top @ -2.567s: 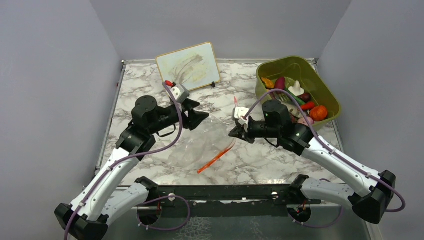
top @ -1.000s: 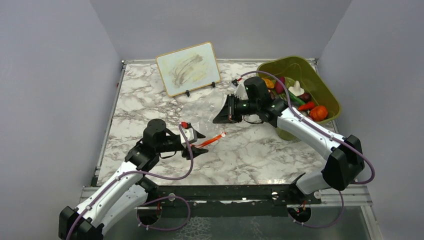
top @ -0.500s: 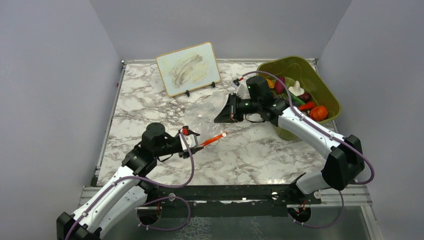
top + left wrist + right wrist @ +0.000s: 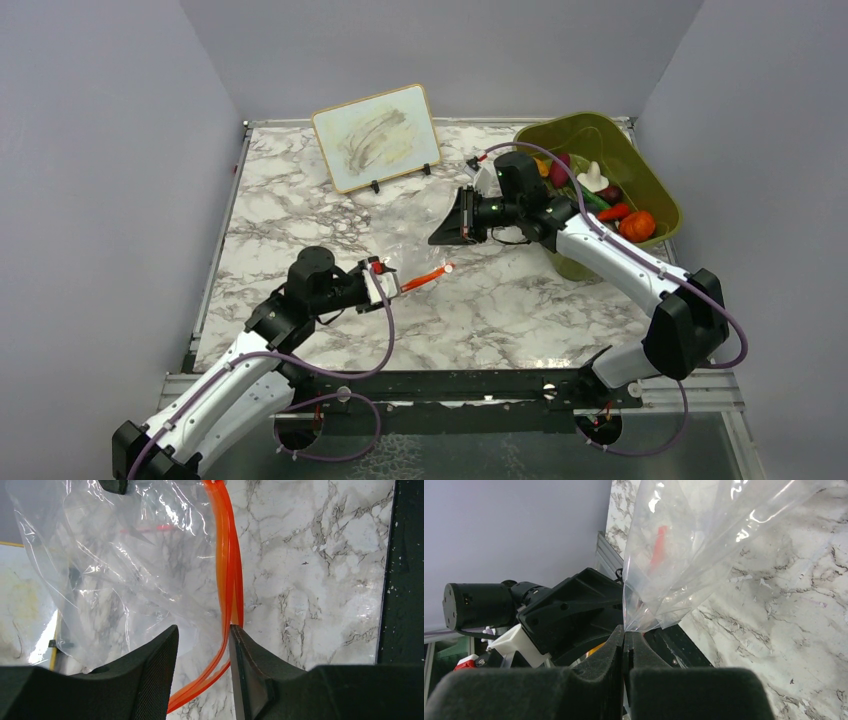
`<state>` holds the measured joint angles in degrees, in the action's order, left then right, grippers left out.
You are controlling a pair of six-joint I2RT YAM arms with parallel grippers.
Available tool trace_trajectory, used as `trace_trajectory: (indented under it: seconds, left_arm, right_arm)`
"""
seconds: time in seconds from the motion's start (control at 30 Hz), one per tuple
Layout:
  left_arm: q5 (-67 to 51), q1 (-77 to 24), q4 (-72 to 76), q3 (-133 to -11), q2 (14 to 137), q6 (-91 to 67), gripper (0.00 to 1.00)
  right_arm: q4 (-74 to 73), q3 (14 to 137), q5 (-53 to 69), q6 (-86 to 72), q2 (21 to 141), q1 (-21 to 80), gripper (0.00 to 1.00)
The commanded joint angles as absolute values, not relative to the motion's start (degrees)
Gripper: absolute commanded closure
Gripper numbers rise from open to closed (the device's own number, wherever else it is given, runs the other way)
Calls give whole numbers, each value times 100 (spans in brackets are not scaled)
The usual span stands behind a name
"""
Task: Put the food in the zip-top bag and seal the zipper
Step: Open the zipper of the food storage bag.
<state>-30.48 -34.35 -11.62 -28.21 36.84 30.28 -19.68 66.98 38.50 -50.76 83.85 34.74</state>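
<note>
The clear zip-top bag (image 4: pixel 418 252) hangs stretched between both grippers above the marble table. My right gripper (image 4: pixel 441 233) is shut on one of its plain corners (image 4: pixel 636 622), holding it up. The orange zipper (image 4: pixel 231 580) runs down between the fingers of my left gripper (image 4: pixel 204 635). Those jaws stand apart, and the strip lies against the right finger (image 4: pixel 250 665) with a gap to the left one. In the top view the left gripper (image 4: pixel 395 285) sits at the zipper's (image 4: pixel 426 277) near end. The food (image 4: pixel 618 208) lies in the olive bin; none shows inside the bag (image 4: pixel 130 575).
The olive-green bin (image 4: pixel 600 128) stands at the back right behind the right arm. A small whiteboard (image 4: pixel 378 135) leans on its stand at the back centre. Grey walls enclose the table on three sides, and a black rail (image 4: pixel 450 385) runs along the near edge.
The left gripper has moved slightly forward along the zipper, and its jaws have narrowed around the strip. The right arm holds the bag corner still.
</note>
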Motion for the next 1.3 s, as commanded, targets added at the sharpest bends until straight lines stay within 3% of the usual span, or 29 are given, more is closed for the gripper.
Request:
trace_trajectory:
  seconds: [0.0, 0.57, 0.97, 1.03, 1.13, 1.2, 1.27]
  left_arm:
    - [-2715, -3502, -1094, -2769, 3730, 3260, 57]
    - [-2345, -3599, -528, -2587, 3863, 3413, 57]
    - [-2877, -3705, -118, -2501, 4251, 3279, 58]
    - [-2847, -3709, -81, -2488, 4235, 3232, 67]
    - [-2764, -3720, -68, -2496, 4144, 3156, 89]
    - [-2745, -3718, -53, -2486, 4068, 3075, 98]
    - [-2752, -3718, -43, -2480, 3984, 2963, 100]
  right_arm:
    - [-1666, 6585, 4171, -5131, 8468, 3428, 98]
    - [-1136, 6369, 4700, -5452, 8543, 3423, 99]
    - [-1005, 6217, 4711, -5591, 8462, 3427, 99]
    - [-977, 6186, 4713, -5606, 8443, 3428, 99]
    - [-980, 6141, 4650, -5596, 8396, 3427, 99]
    - [-1049, 6118, 4568, -5559, 8352, 3421, 99]
    - [-1153, 6130, 4433, -5478, 8312, 3428, 98]
